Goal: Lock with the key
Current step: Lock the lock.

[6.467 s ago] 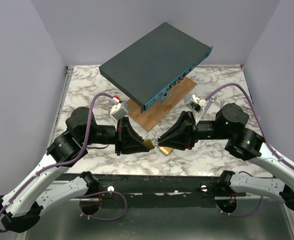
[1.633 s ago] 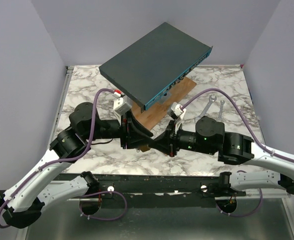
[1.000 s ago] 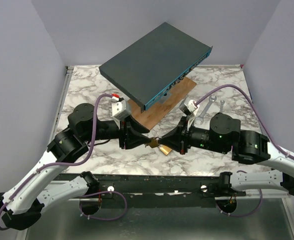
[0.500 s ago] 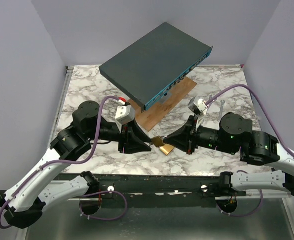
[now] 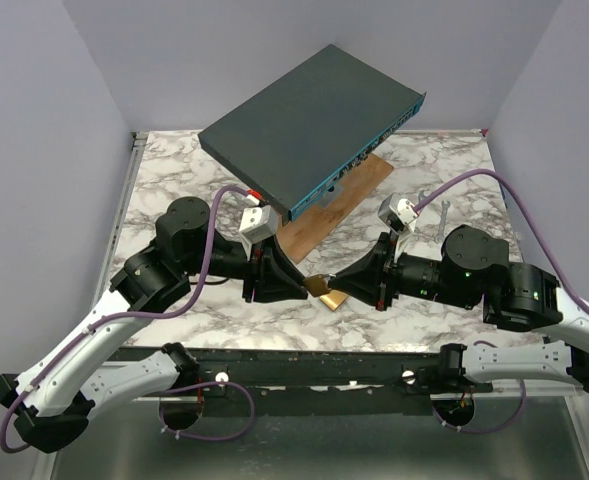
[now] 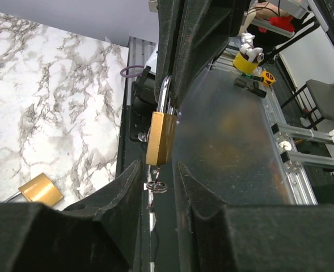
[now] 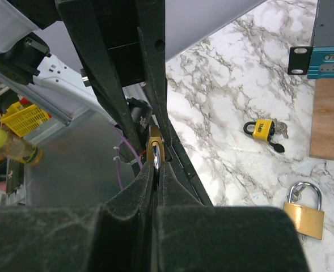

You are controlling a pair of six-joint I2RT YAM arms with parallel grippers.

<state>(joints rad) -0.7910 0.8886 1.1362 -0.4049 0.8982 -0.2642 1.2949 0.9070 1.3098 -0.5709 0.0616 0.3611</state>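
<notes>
Top external view: brass padlock [image 5: 318, 284] held off the bench [image 5: 174, 170], between both arms.
Right end effector [image 7: 155, 165]: clamped shut on the padlock.
Left end effector [image 6: 156, 168]: narrow gap, flanking the hanging key [image 6: 155, 186].

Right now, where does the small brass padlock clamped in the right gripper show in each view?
Top external: held brass padlock, just below centre.
Left wrist: centre, shackle uppermost.
Right wrist: centre, edge-on.
Shared landmark: loose brass padlock lying on the marble table.
</notes>
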